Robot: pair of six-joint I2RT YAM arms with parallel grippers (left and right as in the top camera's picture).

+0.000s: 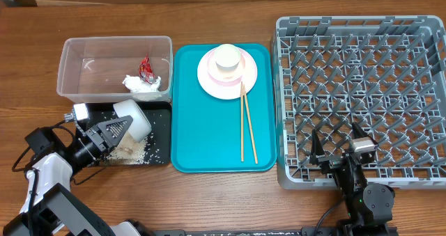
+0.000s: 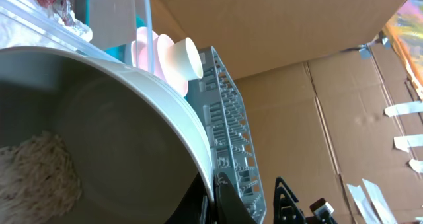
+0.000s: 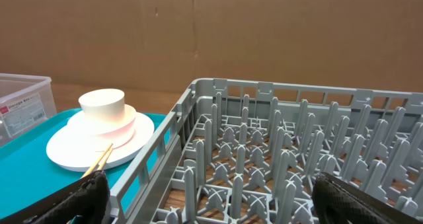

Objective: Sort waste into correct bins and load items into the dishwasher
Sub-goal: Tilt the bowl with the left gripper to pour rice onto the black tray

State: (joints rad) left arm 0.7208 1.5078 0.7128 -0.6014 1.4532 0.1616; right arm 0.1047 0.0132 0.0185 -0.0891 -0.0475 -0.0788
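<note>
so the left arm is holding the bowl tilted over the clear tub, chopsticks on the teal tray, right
No: the overhead view shows the left gripper holding the white bowl tilted over the black tray, where rice lies, not the clear tub. The chopsticks are on the teal tray.

Wooden table [image 1: 209,201] bears tub [image 1: 97,65], black tray [image 1: 159,118], teal tray [image 1: 209,124], rack [image 1: 362,90].

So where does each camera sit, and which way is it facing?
Overhead: above the table, looking straight down; left gripper and right gripper show.
Left wrist: on the left arm, rolled sideways, peering into the held white bowl; a dark finger shows.
Right wrist: low, facing across the dish rack toward the cardboard wall; fingertips at bottom corners.
Shared: all show rack and plate.
</note>
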